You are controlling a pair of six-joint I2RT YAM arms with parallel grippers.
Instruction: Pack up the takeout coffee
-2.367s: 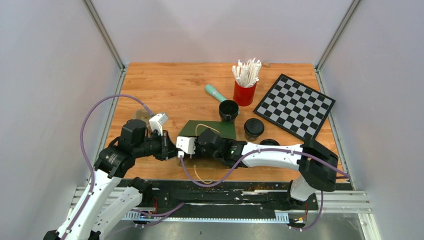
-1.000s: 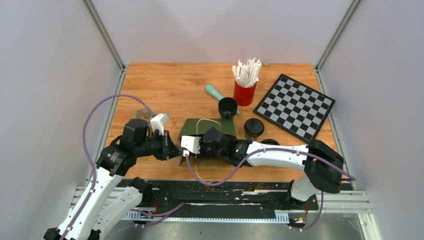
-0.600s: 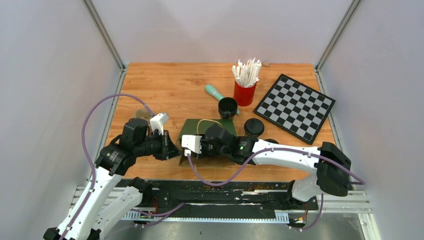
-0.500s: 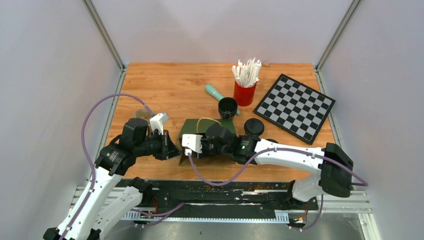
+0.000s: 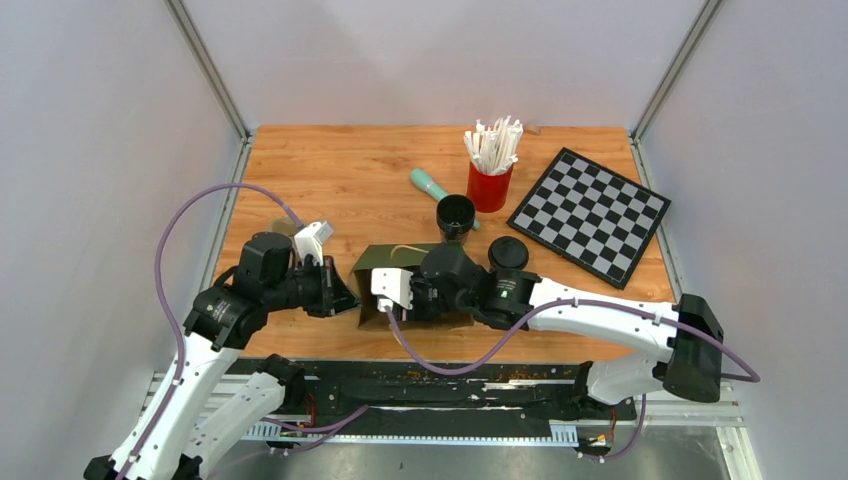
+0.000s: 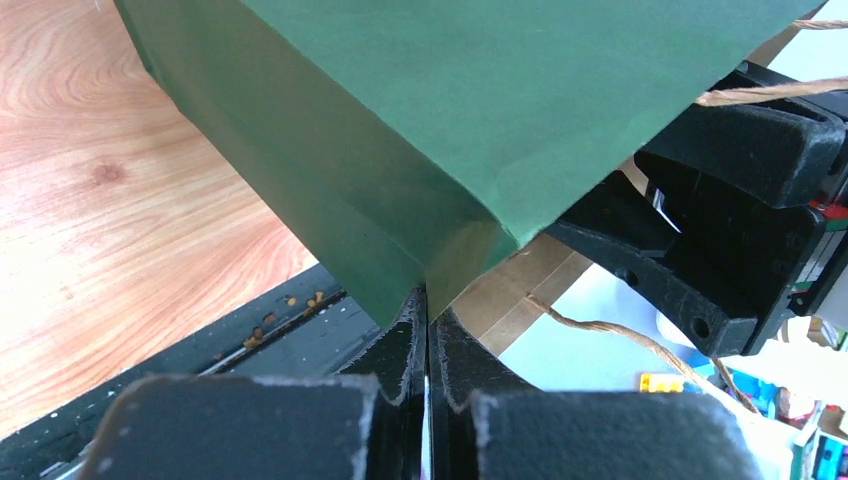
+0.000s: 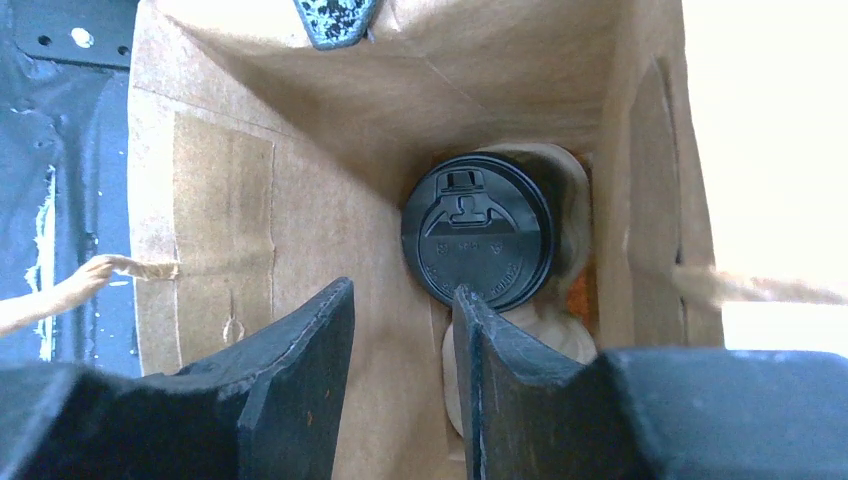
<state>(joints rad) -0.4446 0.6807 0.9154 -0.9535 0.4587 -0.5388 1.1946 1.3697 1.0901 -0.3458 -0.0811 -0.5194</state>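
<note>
Bag, overhead view: green paper bag [image 5: 392,256] sits on the counter [image 5: 330,180] between the two pincers, with its brown mouth turned up toward the right one.
Left pincer, overhead view: left pincer [image 5: 343,297] meets the bag's rim on the side away from the right pincer.
Right pincer, overhead view: right pincer [image 5: 388,300] reaches into the mouth, and its jaws cannot be made out from above.
Cups outside: second lidded cup [image 5: 508,254] and open black cup [image 5: 456,215] stand behind the right pincer's wrist, unpacked.
Left wrist view: left pincer [image 6: 427,315] is pressed together, pinching the folded corner of the bag directly ahead of its tips. A twine handle [image 6: 620,335] dangles just past them.
Right wrist view: right pincer [image 7: 400,292] is spread with nothing between its jaws. The lidded coffee cup [image 7: 478,242] rests at the bag's bottom, beyond its fingertips and slightly right.
Risk, grip: the thin corner pinch may slip or tear the paper, folding the mouth onto the right pincer.
Risk, withdrawal: a spread finger could catch the bag wall or handle and tip the bag, toppling the cup.
Risk, next cup: the narrow bag may force it down onto the first lid.
</note>
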